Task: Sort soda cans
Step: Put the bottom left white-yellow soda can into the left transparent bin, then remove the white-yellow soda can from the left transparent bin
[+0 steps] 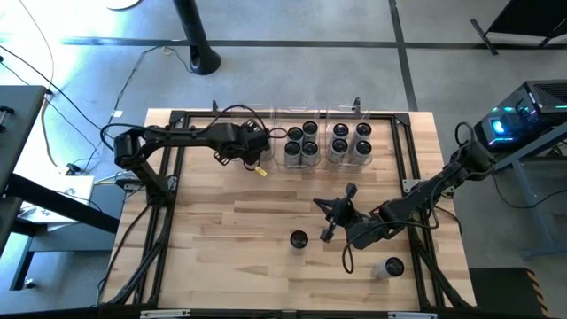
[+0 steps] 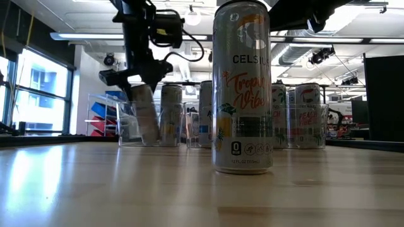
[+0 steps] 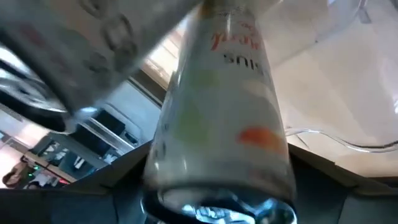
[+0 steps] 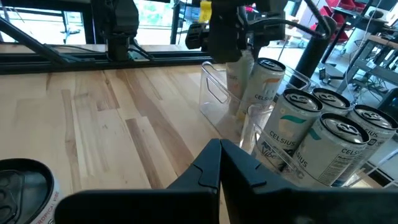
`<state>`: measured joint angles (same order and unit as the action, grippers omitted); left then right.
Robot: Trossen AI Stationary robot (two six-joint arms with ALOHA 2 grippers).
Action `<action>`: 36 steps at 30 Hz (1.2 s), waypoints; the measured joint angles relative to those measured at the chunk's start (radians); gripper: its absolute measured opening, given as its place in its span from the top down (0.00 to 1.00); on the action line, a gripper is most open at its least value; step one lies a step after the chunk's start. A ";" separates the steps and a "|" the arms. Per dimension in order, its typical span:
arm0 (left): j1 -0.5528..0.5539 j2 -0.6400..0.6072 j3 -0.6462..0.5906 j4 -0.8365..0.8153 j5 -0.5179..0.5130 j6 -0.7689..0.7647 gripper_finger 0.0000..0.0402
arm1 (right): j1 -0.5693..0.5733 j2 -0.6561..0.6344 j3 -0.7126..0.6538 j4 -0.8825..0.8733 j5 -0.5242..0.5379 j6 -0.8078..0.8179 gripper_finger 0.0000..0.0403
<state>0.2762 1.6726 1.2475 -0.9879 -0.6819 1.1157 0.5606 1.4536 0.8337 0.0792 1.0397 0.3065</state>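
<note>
My left claw (image 1: 263,144) is at the far side of the tabletop (image 1: 221,230), over the leftmost clear bin, and it is pinching a pale can (image 3: 217,124) that fills the left wrist view from close up. In the low view that held can (image 2: 144,113) hangs tilted under the claw (image 2: 136,79), at the left end of the bin row, and I cannot tell whether its base touches the wood. In the right wrist view the same can (image 4: 239,78) leans at the open end of the first bin (image 4: 214,93). The middle bin holds four upright cans (image 1: 301,143) in a tight cluster, and the right bin holds four more (image 1: 352,142); they stand close together, tops dark with silvery rims. My right claw (image 1: 332,217) is over the middle of the tabletop, nearer the front, with its fingers (image 4: 211,168) pressed together and nothing between them. A single can (image 1: 299,239) stands upright just to the left of that claw and a little nearer, free of any grip; it is the tall one (image 2: 243,88) in front in the low view, with printed lettering on its pale side. Another can (image 1: 388,267) is at the near right part of the tabletop, beside my right arm (image 1: 425,195). A small yellow tag (image 1: 261,171) hangs near the left claw.
</note>
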 joint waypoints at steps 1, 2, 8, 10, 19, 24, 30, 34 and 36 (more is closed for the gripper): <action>-0.003 0.000 0.007 -0.001 0.000 0.004 0.27 | 0.000 0.000 0.000 0.000 0.000 0.000 1.00; -0.007 0.000 0.016 -0.005 0.001 0.010 0.27 | 0.000 0.000 0.000 0.000 0.000 0.000 1.00; -0.012 -0.001 0.055 -0.040 0.033 0.002 0.29 | 0.000 0.000 0.000 0.000 0.000 0.000 1.00; -0.009 -0.001 0.067 -0.044 0.049 -0.011 0.30 | 0.000 0.000 0.000 0.000 0.000 0.000 1.00; 0.028 -0.002 0.083 -0.046 0.113 -0.101 0.31 | 0.000 0.000 0.000 0.000 0.000 0.000 1.00; 0.032 -0.019 0.083 -0.048 0.132 -0.186 0.31 | 0.000 0.000 0.000 0.000 0.000 0.000 1.00; 0.083 -0.125 0.072 -0.067 0.272 -0.373 0.31 | 0.003 0.000 0.000 -0.001 0.000 0.000 1.00; 0.107 -0.213 0.016 -0.028 0.379 -0.477 0.31 | 0.003 0.000 0.000 -0.001 0.000 0.000 1.00; 0.111 -0.252 -0.031 0.020 0.421 -0.530 0.31 | 0.003 0.000 0.000 -0.001 0.000 0.000 1.00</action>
<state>0.3870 1.4206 1.2163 -0.9682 -0.2614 0.5860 0.5632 1.4536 0.8337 0.0784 1.0396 0.3061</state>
